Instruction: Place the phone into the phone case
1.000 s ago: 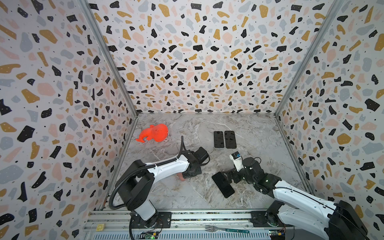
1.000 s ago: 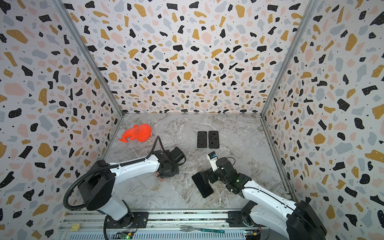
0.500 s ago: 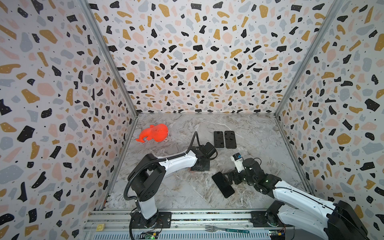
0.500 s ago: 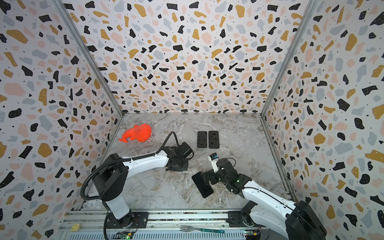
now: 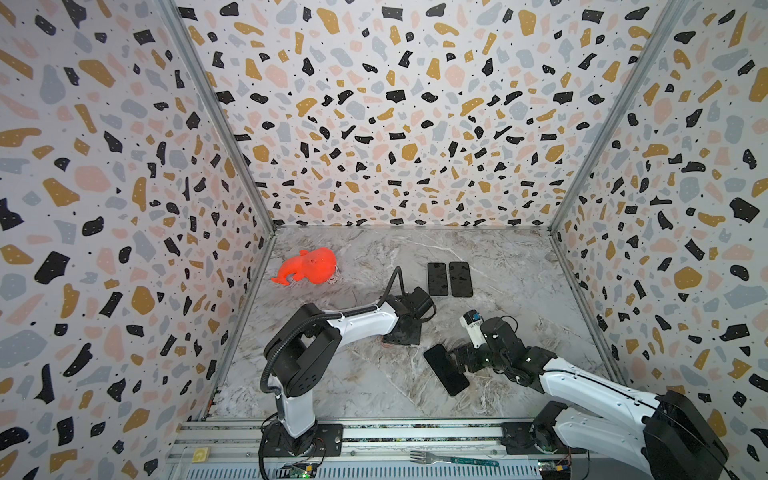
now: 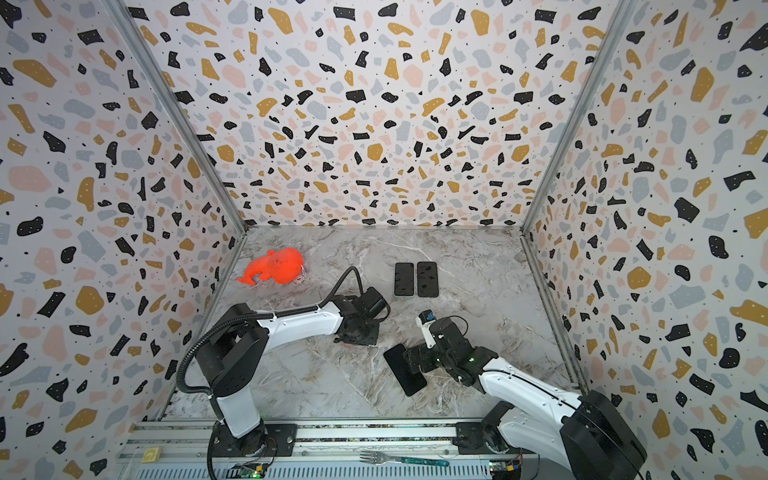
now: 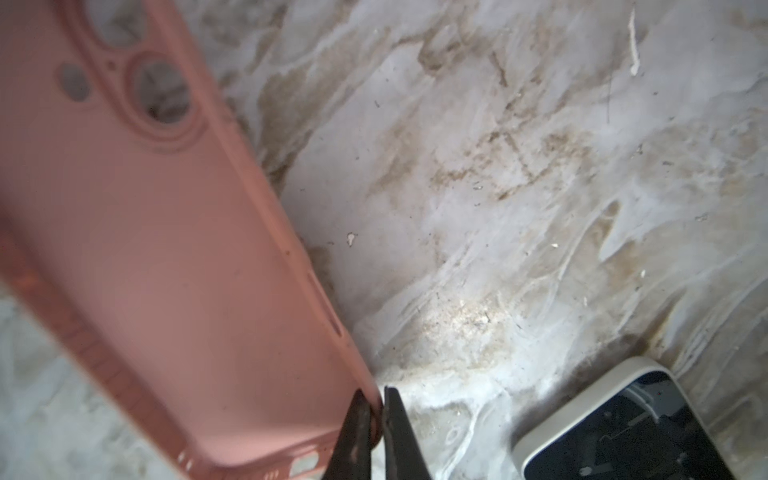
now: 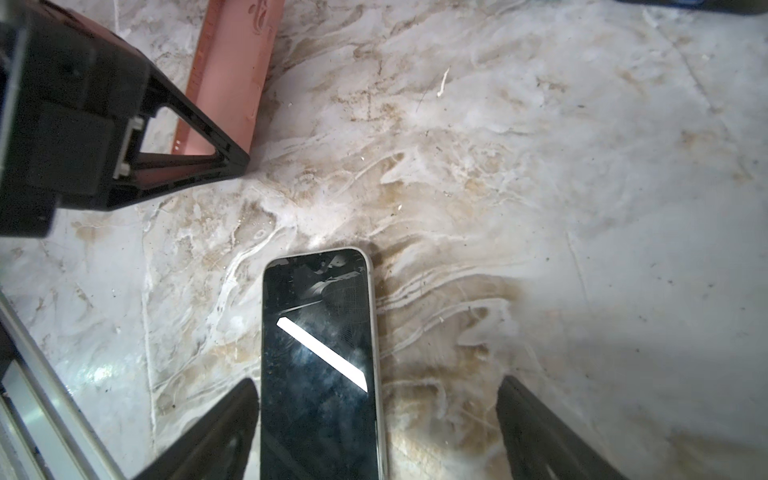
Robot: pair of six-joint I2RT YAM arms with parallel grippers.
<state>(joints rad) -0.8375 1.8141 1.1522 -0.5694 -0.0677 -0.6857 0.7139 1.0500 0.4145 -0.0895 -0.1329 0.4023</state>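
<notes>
The left tool [image 7: 374, 395] has moved slightly to the right, bringing the pink phone case [image 7: 145, 249] near the phone [image 5: 445, 369]. The phone lies flat on the table [image 5: 374, 395] at lower centre, so fitting can probably start. The left jaws are narrow, pinching the case's corner. The right tool [image 8: 376, 384] straddles the phone, wide and gripping nothing. In both top views the left tool hides the case, and I cannot tell whether it rests on the table.

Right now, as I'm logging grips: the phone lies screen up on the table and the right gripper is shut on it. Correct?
Not shut. The right wrist view shows the right gripper open, its jaws wide apart either side of the phone, which lies screen up on the table.
</notes>
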